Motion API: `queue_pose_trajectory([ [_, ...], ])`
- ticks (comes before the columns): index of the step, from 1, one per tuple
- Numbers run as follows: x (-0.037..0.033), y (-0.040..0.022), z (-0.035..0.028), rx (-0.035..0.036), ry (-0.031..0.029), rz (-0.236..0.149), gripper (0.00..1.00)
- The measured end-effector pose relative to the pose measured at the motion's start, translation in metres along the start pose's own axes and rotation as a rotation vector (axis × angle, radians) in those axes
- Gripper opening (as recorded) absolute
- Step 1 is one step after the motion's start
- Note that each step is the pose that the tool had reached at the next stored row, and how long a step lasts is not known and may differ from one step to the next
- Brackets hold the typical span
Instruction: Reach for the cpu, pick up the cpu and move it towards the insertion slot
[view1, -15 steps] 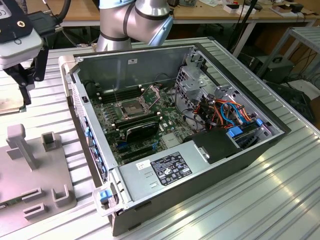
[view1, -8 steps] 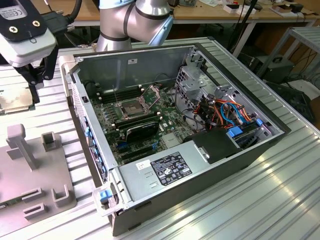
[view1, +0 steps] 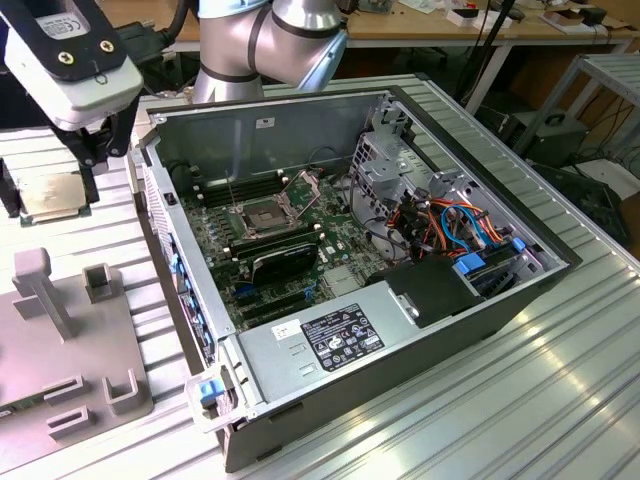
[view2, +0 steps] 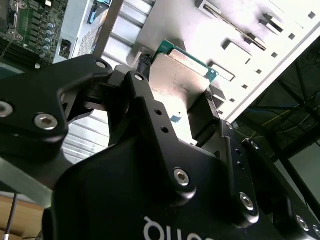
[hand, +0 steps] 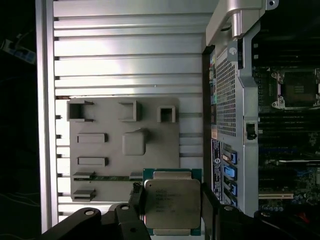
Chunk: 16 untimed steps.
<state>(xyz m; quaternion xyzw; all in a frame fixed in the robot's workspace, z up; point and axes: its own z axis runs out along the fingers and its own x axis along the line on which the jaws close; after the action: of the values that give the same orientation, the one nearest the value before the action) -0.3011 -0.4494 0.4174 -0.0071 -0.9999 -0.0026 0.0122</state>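
Observation:
The cpu (view1: 55, 195) is a thin silver square on a green board, and my gripper (view1: 48, 197) is shut on it. It hangs above the ribbed table at the exterior view's left, outside the open computer case. In both wrist views the cpu (hand: 172, 202) (view2: 180, 75) sits clamped between the two black fingers (hand: 136, 196), which press on opposite edges. The insertion slot (view1: 262, 215) is a silver-framed square socket with a dark centre on the motherboard inside the case. It lies well to the exterior view's right of the gripper. In the first wrist view the insertion slot (hand: 298, 87) lies beyond the case wall.
A grey fixture plate (view1: 60, 340) (hand: 125, 145) with raised blocks and slots lies on the table under and beside the gripper. The case's side wall (view1: 165, 230) stands between gripper and socket. A black finned block (view1: 285, 260), power supply (view1: 330, 340) and cables (view1: 450, 225) are inside.

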Motion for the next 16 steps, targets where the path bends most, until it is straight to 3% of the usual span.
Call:
queue_pose_trajectory([
  [6,-0.0133,0.0002,-0.0003,0.0000,0.0000,0.000,0.55],
  [16,-0.0280,0.0004,-0.0007,0.0000,0.0000,0.000,0.55],
])
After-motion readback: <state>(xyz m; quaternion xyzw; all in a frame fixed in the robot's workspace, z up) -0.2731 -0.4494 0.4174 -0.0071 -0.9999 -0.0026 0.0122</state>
